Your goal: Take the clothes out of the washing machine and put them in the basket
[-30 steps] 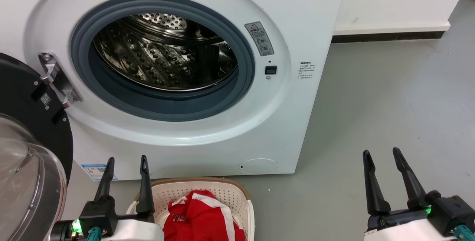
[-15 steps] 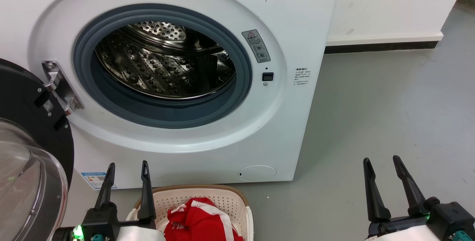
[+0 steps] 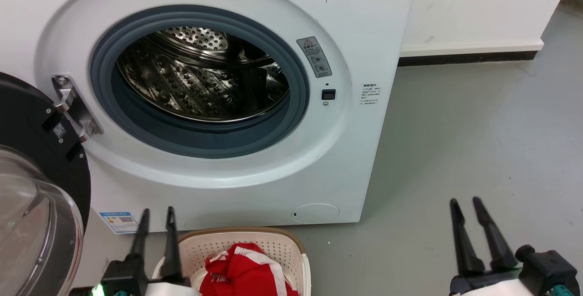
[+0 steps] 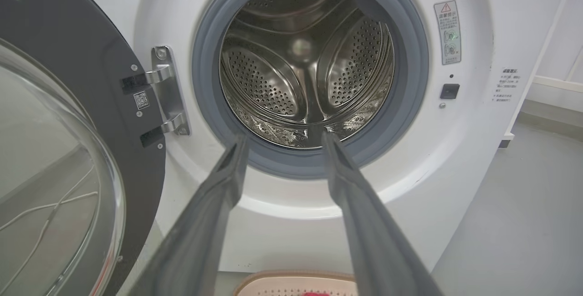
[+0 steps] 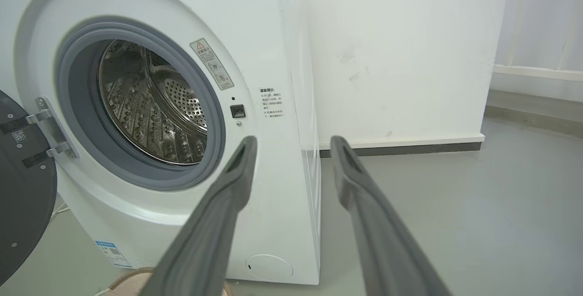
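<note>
A robot is facing an open washing machine [image 3: 350, 159] on a grey floor [image 3: 455, 127], its head camera looking down at a job that appears close to finished. The steel drum [image 3: 200, 86], at 11 o'clock in the head view, is showing nothing but bare perforated metal, and the left wrist camera, looking straight into it, is finding no fabric there either. The clothes [image 3: 248, 271], a heap of red fabric with white stripes and lettering, are lying in the cream basket [image 3: 284, 243] at 6 o'clock. The basket is sitting on the floor just beside the foot of the machine and under the opening, most likely so that anything lifted out has only a short way to travel. Part of the basket is running off the bottom edge, so what else is lying in it cannot be told. The glass door [image 3: 27, 118] is hanging wide on its hinge at 8 o'clock, leaving the opening free for the arms. The left claw [image 3: 158, 211], at 7 o'clock, is hovering beside the basket's rim with its fingers spread and nothing between them, pointing at the drum. The right claw [image 3: 465, 200], at 5 o'clock, is likewise spread and empty, waiting over bare floor well apart from both machine and basket. Judging by the bare drum, little or nothing is left to fetch.
</note>
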